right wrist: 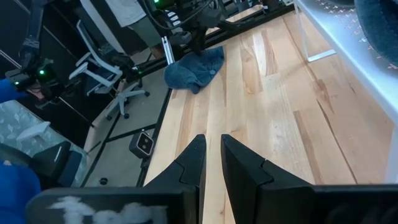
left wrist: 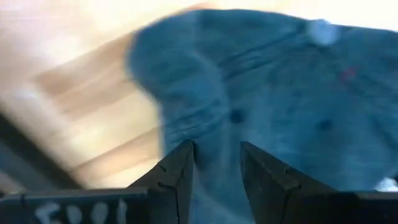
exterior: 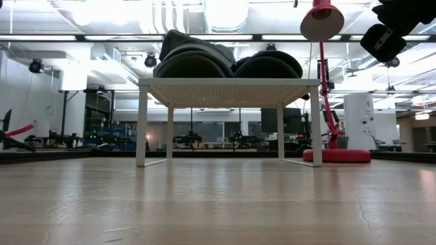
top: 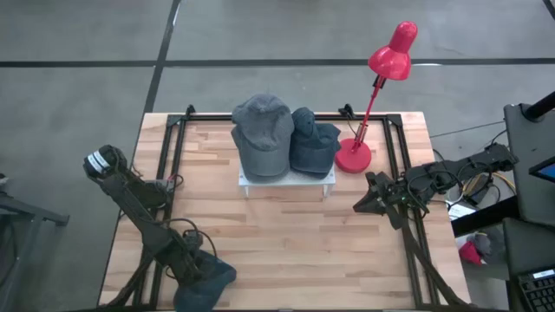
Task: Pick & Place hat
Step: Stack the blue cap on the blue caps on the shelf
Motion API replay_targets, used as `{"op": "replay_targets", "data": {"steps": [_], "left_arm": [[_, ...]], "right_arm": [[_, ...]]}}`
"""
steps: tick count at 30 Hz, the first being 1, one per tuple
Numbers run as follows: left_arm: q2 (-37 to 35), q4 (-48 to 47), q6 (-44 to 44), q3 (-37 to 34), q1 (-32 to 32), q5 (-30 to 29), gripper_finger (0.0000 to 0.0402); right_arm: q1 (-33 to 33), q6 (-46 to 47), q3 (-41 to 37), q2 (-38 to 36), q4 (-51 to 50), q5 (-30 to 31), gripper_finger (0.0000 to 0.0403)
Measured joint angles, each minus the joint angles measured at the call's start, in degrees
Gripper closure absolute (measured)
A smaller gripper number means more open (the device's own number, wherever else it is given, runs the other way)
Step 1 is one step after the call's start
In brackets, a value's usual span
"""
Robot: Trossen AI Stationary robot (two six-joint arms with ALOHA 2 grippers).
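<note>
Blue fabric filled my left wrist view: a blue hat [left wrist: 267, 93] lay on the wooden table [top: 286, 234] at its near edge, and the left gripper [left wrist: 216, 168] had its two fingers part open above the cloth. From above, I saw that same hat [top: 206, 282] bunched under the left gripper [top: 192, 269] at the near left of the table. Two more hats, a grey hat [top: 262, 132] and a dark hat [top: 312, 140], sat touching side by side on the white stand [top: 286, 184] near the far edge, just beside the red lamp [top: 373, 95]. My right gripper [top: 368, 201] hung above the table's right side, well apart from the stand, its fingers [right wrist: 193, 163] nearly together and holding nothing.
</note>
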Motion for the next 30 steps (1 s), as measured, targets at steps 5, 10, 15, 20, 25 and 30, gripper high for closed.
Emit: {"op": "replay_targets", "data": {"steps": [5, 10, 15, 20, 25, 30], "left_arm": [[0.0, 3.7, -0.1, -2.1, 0.0, -0.5, 0.028], [0.0, 4.9, -0.6, -4.4, 0.0, 0.6, 0.028], [0.0, 10.4, -0.8, -7.6, 0.0, 0.6, 0.028], [0.0, 15.2, -2.9, -10.4, 0.1, 0.4, 0.0308], [0.0, 16.5, -2.1, -9.9, 0.0, -2.9, 0.0388], [0.1, 16.5, -2.4, -8.0, 0.1, -8.3, 0.0395]], "right_arm": [[0.0, 0.0, 0.0, 0.0, 0.0, 0.0, 0.0355], [0.0, 0.0, 0.0, 0.0, 0.0, 0.2, 0.0355], [0.0, 0.0, 0.0, 0.0, 0.0, 1.6, 0.0355], [0.0, 0.0, 0.0, 0.0, 0.0, 1.8, 0.0355], [0.0, -0.1, 0.0, 0.0, 0.0, 2.0, 0.0355], [0.0, 0.0, 0.0, 0.0, 0.0, 2.0, 0.0355]]}}
